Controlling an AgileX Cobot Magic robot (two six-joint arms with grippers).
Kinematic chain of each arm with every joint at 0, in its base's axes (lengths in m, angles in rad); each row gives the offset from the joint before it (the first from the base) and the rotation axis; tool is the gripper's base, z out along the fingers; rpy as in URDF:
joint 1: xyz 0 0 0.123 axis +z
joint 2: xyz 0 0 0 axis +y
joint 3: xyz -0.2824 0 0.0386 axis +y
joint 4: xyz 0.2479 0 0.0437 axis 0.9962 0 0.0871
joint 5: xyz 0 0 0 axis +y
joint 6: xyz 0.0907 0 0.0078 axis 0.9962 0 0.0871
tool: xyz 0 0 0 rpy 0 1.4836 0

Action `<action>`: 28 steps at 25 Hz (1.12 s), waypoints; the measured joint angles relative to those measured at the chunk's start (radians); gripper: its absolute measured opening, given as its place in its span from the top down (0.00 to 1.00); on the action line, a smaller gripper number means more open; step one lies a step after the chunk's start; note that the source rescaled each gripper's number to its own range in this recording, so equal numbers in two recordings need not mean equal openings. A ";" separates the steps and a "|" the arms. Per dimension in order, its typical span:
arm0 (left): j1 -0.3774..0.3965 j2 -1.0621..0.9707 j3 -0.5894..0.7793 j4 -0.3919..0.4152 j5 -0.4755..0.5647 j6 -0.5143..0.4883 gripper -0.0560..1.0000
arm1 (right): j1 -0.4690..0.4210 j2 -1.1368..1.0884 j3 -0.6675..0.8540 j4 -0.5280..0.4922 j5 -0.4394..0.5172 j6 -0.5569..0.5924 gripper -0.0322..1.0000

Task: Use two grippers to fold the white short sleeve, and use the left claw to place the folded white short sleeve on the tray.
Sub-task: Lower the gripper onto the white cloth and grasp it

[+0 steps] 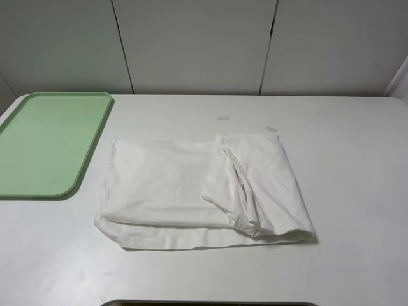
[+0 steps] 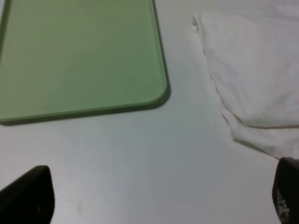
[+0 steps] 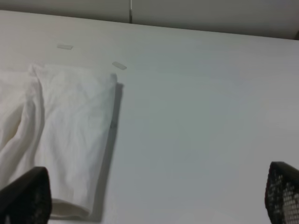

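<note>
The white short sleeve (image 1: 197, 191) is laid on the table (image 1: 357, 255), folded into a rough, wrinkled rectangle. The tray (image 1: 48, 140) is set near the garment's left-arm side, apart from it. Two tape strips (image 1: 223, 118) are stuck just past the garment's far edge. The left claw (image 2: 156, 200) is held released, its fingers (image 2: 25, 198) spread wide over bare table beside the garment's corner. The right claw (image 3: 154, 200) is likewise spread and grasps nothing, beside the garment's opposite edge.
</note>
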 joint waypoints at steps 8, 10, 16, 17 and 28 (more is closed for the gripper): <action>0.000 0.000 0.000 0.000 0.000 0.000 0.07 | 0.000 0.000 0.000 0.000 0.000 0.000 0.00; 0.000 0.000 0.000 0.000 0.000 0.000 0.07 | 0.000 0.000 0.000 0.000 0.000 0.000 0.00; 0.000 0.000 0.000 0.000 0.000 0.000 0.07 | 0.000 0.000 0.000 0.000 0.000 0.000 0.00; 0.000 0.000 0.000 0.000 0.000 0.000 0.07 | 0.000 0.000 0.000 0.000 0.000 0.000 0.00; -0.001 0.000 0.000 -0.005 -0.013 0.000 0.07 | 0.000 0.000 0.000 0.000 0.000 0.000 0.00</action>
